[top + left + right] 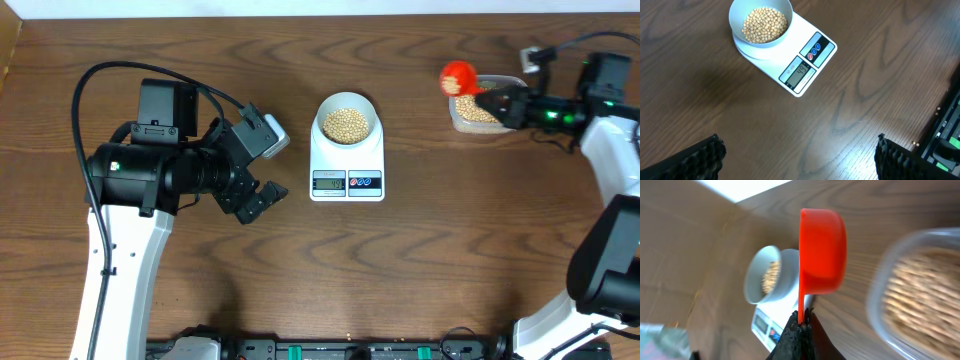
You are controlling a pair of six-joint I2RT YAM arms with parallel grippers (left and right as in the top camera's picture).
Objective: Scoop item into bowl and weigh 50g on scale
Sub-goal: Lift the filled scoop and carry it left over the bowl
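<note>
**Resting on the scale [347, 182]: beans [765, 24] in bowl [733, 22]**

The bowl sat mid-counter, nearer the far edge. By the far right corner, the right gripper [801, 325] pinched a red scoop [822, 250] beside the tub [480, 115]. The left gripper [262, 200] hung spread.

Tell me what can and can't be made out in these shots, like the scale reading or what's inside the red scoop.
The scale reading: about 49, as the display shows in the left wrist view.
The red scoop contents: right wrist view shows only its blurred outside; overhead shows tan beans inside.
The clear tub: partly covered overhead by the right pincer; blurred and cut by the edge in the right wrist view.
</note>
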